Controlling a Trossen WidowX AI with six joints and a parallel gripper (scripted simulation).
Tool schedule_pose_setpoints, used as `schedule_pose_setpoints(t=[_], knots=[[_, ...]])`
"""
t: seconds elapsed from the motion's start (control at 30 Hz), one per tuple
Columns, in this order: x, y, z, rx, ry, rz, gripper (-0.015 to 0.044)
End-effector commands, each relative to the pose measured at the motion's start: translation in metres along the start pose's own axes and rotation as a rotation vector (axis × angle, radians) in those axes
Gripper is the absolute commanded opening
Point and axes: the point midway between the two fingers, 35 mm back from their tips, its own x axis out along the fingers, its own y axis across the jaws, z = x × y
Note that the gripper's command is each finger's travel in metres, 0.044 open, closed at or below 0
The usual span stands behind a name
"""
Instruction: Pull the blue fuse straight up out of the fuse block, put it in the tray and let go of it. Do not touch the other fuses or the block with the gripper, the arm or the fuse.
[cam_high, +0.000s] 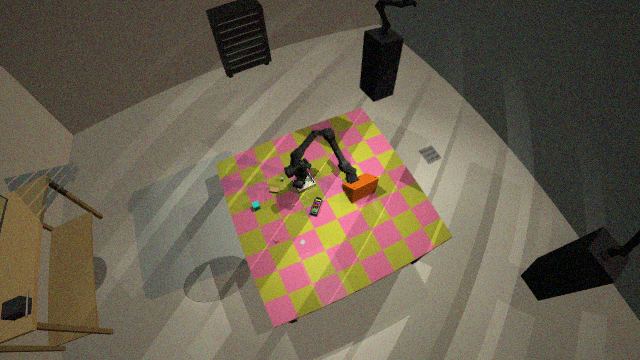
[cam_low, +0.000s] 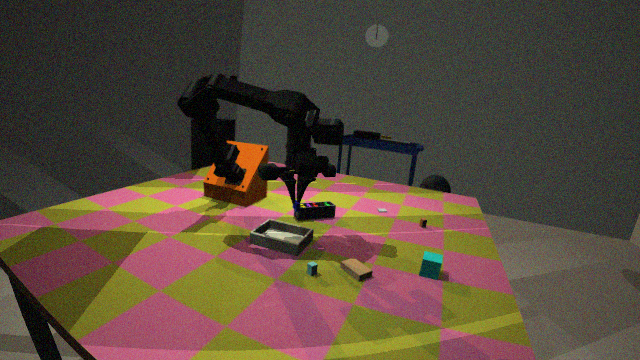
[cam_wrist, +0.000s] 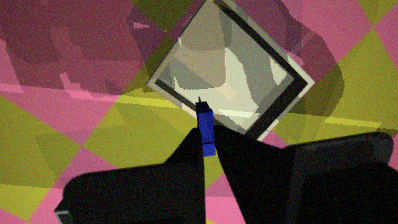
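My gripper (cam_low: 297, 201) (cam_wrist: 206, 133) is shut on the blue fuse (cam_low: 296, 206) (cam_wrist: 206, 127), which hangs below the fingertips. In the wrist view the fuse's far end overlaps the near edge of the grey tray (cam_high: 306, 188) (cam_low: 272, 243) (cam_wrist: 280, 106). The tray's inside shows no fuse. The fuse block (cam_high: 313, 214) (cam_low: 315, 214) stands beside the tray with green, red, purple and yellow fuses in it. In the exterior view the held fuse appears at the block's left end, in the line of sight; the exact gap is hard to tell. The top view hides the fingertips.
An orange wedge box (cam_high: 361, 190) (cam_low: 254, 165) stands near the arm's base. A tan block (cam_high: 273, 190) (cam_low: 356, 269), a small blue cube (cam_high: 282, 179) (cam_low: 312, 268) and a teal cube (cam_high: 256, 205) (cam_low: 431, 265) lie beyond the tray. A small brown block (cam_low: 423, 223) and white tile (cam_low: 382, 210) lie farther off.
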Motion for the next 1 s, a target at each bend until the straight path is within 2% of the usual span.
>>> schedule_pose_setpoints(t=[0.0, 0.33, 0.97], knots=[[0.001, -0.032, 0.012, -0.004, -0.007, -0.019, 0.0000], [0.002, -0.037, 0.014, -0.004, -0.008, -0.021, 0.0000], [0.032, -0.037, 0.014, -0.004, -0.009, -0.021, 0.0000]])
